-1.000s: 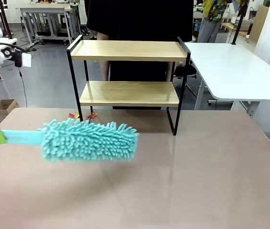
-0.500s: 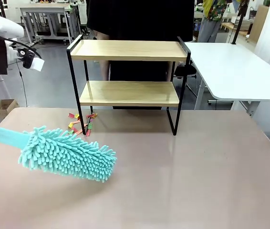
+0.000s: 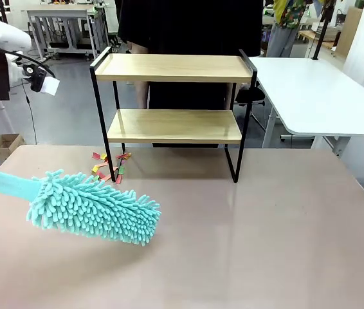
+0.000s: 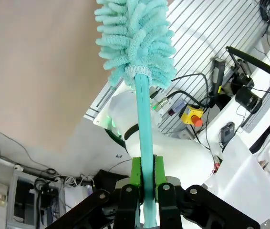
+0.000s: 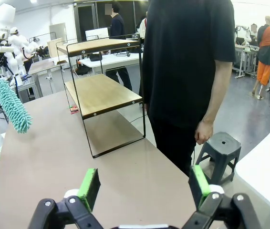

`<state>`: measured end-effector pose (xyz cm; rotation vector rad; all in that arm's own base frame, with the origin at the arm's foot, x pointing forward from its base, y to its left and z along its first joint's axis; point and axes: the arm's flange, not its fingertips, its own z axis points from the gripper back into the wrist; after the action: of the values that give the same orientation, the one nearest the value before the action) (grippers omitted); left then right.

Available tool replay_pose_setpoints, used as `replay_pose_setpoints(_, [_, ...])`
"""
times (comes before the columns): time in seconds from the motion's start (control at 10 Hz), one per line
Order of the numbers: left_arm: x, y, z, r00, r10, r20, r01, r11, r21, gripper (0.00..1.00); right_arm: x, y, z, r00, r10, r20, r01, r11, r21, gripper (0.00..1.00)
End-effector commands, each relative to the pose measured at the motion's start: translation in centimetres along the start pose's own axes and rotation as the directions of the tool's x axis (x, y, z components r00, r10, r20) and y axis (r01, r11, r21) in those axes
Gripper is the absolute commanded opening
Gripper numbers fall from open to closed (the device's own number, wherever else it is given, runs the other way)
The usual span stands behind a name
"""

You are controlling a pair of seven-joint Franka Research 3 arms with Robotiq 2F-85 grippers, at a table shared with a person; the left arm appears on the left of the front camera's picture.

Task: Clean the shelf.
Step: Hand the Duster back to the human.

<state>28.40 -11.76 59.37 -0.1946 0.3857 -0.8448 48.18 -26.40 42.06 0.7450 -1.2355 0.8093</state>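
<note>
The shelf (image 3: pixel 172 67) stands at the table's far edge, two bare wooden boards in a black frame; the right wrist view has it too, shelf (image 5: pixel 101 93). A teal fluffy duster (image 3: pixel 95 206) hovers over the table's left front, its flat handle running off the left edge. In the left wrist view my left gripper (image 4: pixel 147 176) is shut on that handle, with the duster head (image 4: pixel 132 38) above it. My right gripper (image 5: pixel 144 183) is open with nothing between its green pads (image 5: pixel 89 186), over the table's right end.
Small coloured scraps (image 3: pixel 108 168) lie on the table by the shelf's left front leg. A person in black (image 5: pixel 187 71) stands behind the shelf. A white table (image 3: pixel 317 96) stands to the right, and a grey stool (image 5: pixel 221 145) is beside the person.
The duster swung from the table's middle toward the left and tilted, uncovering the coloured scraps; in the last half second it shifted slightly right. The left arm's upper part came into view.
</note>
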Motion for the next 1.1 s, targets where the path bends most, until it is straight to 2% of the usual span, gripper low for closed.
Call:
replay_pose_setpoints(0.0, [-0.3,0.1,-0.2,1.000,-0.011,0.023,0.011,1.000,-0.013,0.13,0.3,0.1,0.0,1.000,0.006,0.002,-0.006,1.000,-0.001,1.00])
replay_pose_setpoints(0.5, [-0.3,0.1,-0.2,1.000,-0.011,0.023,0.011,1.000,-0.013,0.13,0.3,0.1,0.0,1.000,0.006,0.002,-0.006,1.000,-0.001,1.00])
replay_pose_setpoints(0.6, [0.0,0.0,0.0,1.000,0.000,0.000,0.000,1.000,-0.001,0.13,0.0,0.0,0.0,1.000,0.000,0.000,0.000,1.000,0.000,1.00])
replay_pose_setpoints(0.7, [-1.7,0.2,1.1,0.993,-0.104,0.055,0.103,0.994,0.024,0.13,3.2,2.0,-1.5,1.000,-0.022,0.009,0.021,0.998,0.067,1.00])
replay_pose_setpoints(0.8, [-1.8,0.2,1.7,0.989,-0.112,0.100,0.106,0.993,0.058,0.13,6.2,3.7,-3.4,0.999,-0.046,0.007,0.044,0.987,0.152,1.00])
replay_pose_setpoints(1.0, [-0.6,0.5,1.8,0.966,-0.196,0.169,0.186,0.980,0.072,0.13,11.0,8.1,-7.4,0.997,-0.068,-0.027,0.073,0.942,0.328,1.00])
